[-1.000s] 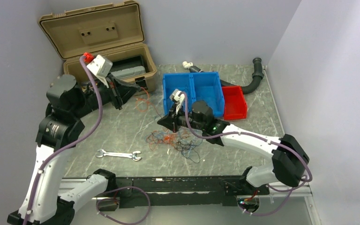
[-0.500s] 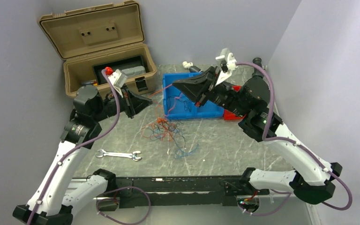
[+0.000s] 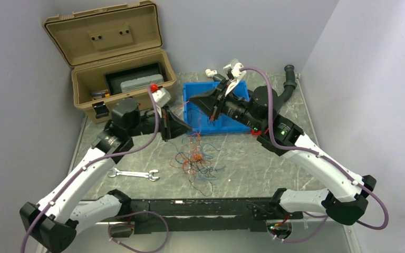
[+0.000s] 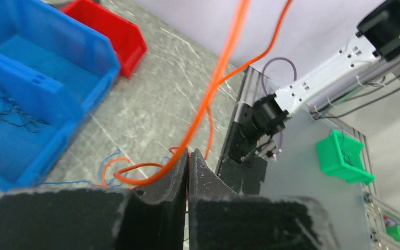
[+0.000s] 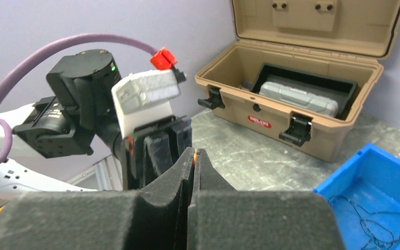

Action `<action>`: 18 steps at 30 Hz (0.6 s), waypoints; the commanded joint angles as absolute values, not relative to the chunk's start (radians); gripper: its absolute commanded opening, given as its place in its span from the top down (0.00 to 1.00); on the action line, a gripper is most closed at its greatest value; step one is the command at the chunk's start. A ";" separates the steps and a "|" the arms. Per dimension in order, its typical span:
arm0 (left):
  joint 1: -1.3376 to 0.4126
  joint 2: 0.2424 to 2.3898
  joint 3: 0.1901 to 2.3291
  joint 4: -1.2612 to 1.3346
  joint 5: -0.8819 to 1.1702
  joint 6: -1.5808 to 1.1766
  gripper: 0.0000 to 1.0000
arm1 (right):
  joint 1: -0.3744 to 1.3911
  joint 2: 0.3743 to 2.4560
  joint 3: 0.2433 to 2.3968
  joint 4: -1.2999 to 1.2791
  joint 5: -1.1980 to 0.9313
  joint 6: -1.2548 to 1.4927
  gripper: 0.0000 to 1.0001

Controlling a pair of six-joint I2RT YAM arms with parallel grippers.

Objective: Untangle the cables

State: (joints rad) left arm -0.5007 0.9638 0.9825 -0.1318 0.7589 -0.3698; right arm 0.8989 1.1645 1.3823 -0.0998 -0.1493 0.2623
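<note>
1. Far left corner: open toolbox (image 3: 124,87) blocks it
2. Far edge, middle: blue bin (image 3: 203,90); left claw (image 3: 189,127) and right claw (image 3: 193,100) sit close together before it
3. Bench (image 3: 258,174) centre: cables (image 3: 196,161) sprawl, strands rising to both claws
4. Far right corner: black hose (image 3: 289,84)
5. Near edge, leftward: wrench (image 3: 133,174)
6. Bare bench between cables and right edge

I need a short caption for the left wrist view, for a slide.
Left gripper shut on an orange cable, blue bin at image left.
</note>
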 commanded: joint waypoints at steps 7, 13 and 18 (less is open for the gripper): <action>-0.611 1.003 0.940 -0.012 0.666 -0.303 0.28 | 0.899 1.169 1.410 -0.098 -0.108 0.306 1.00; -0.620 1.033 0.943 -0.008 0.659 -0.291 0.21 | 0.899 1.175 1.418 -0.093 -0.113 0.318 1.00; -0.638 1.075 0.943 0.055 0.662 -0.310 0.23 | 0.899 1.181 1.417 -0.079 -0.116 0.337 1.00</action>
State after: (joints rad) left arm -0.6205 1.0496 0.9325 -0.0364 0.6621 -0.3096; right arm 0.8989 1.1793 1.3827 -0.1246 -0.1276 0.3080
